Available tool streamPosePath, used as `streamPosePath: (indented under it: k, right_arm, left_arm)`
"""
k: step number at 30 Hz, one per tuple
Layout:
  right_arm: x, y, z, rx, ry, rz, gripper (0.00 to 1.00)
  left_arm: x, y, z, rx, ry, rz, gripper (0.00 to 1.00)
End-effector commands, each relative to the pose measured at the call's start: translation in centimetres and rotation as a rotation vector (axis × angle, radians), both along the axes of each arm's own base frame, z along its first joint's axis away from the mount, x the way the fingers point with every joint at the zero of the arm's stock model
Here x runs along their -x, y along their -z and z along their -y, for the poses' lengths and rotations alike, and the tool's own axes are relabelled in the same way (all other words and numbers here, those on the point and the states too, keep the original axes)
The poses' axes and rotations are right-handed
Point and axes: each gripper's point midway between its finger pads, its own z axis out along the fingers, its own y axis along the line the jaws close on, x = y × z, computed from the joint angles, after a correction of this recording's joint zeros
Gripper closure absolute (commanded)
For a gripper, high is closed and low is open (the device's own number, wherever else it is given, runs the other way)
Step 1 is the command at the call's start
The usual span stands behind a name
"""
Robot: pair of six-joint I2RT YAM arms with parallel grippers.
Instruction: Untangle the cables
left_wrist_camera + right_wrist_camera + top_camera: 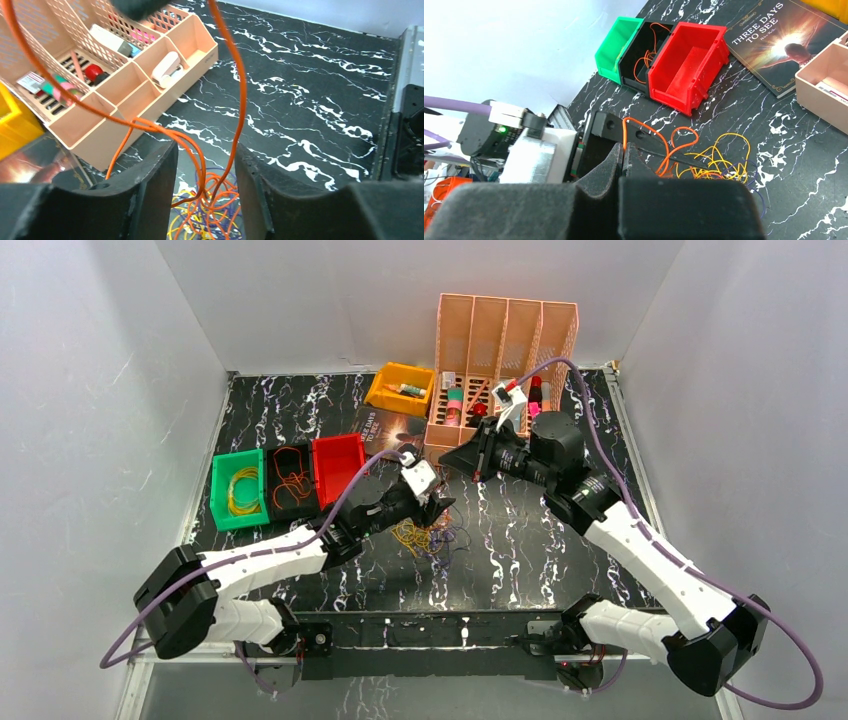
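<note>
Tools: left tool [206, 161] part-spread astride orange cable [243, 97], right tool [622, 148] pinching it.

A black tabletop [560, 570] veined with white marbling is boxed in by 3 plain pale grey surfaces: left wall [90, 390], back wall [330, 300], right wall [750, 370]. A metal strip [628, 445] lines its right edge. Light is soft, even.

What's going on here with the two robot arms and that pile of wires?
The arms are working on a tangle of thin cables lying between them. The right gripper is shut on an orange cable and holds it raised, with its strands running down into the pile. The left gripper, jaws apart, sits just above the pile with those orange strands between its fingers. Yellow and purple loops are not yet separated.
</note>
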Motion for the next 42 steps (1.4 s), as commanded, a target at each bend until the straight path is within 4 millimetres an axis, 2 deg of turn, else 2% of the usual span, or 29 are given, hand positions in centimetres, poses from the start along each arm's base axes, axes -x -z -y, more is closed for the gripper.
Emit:
streamPosePath:
  k: [1,4,9,22,25,34,38,40,42]
  right_arm:
    - [0.6,-4.9,0.7,-0.098,0.018,0.114,1.0]
    - [0.6,-6.5,1.5,-0.116,0.054,0.151,1.0]
    - [0.7,-8.7,2.6,-0.13,0.101,0.211,1.0]
    - [1.2,-15.5,4.7,-0.184,0.166,0.385,1.0]
    - [1.4,-16.7,5.0,-0.193,0.172,0.415,1.0]
    - [1.5,-18.5,5.4,-0.196,0.187,0.47,1.0]
    - [1.5,-20.2,5.6,-0.2,0.193,0.516,1.0]
    - [1.5,-20.6,5.6,-0.205,0.192,0.529,1.0]
    - [1.4,-20.5,5.4,-0.203,0.184,0.526,1.0]
  left_arm:
    - [1.0,-0.1,0.4,0.047,0.042,-0.013,0.6]
    - [1.8,1.6,0.2,0.039,0.057,-0.071,0.67]
    - [2.8,4.6,-0.9,0.028,0.039,-0.149,0.68]
    - [3.8,9.5,-1.9,0.017,-0.003,-0.283,0.71]
    - [3.6,10.0,-2.3,0.015,-0.029,-0.288,0.71]
    - [3.2,10.6,-4.2,0.035,-0.11,-0.268,0.68]
    - [3.1,10.6,-4.6,0.046,-0.129,-0.262,0.63]
    - [3.0,10.0,-4.8,0.063,-0.136,-0.251,0.53]
    - [2.8,9.1,-5.2,0.099,-0.155,-0.229,0.38]
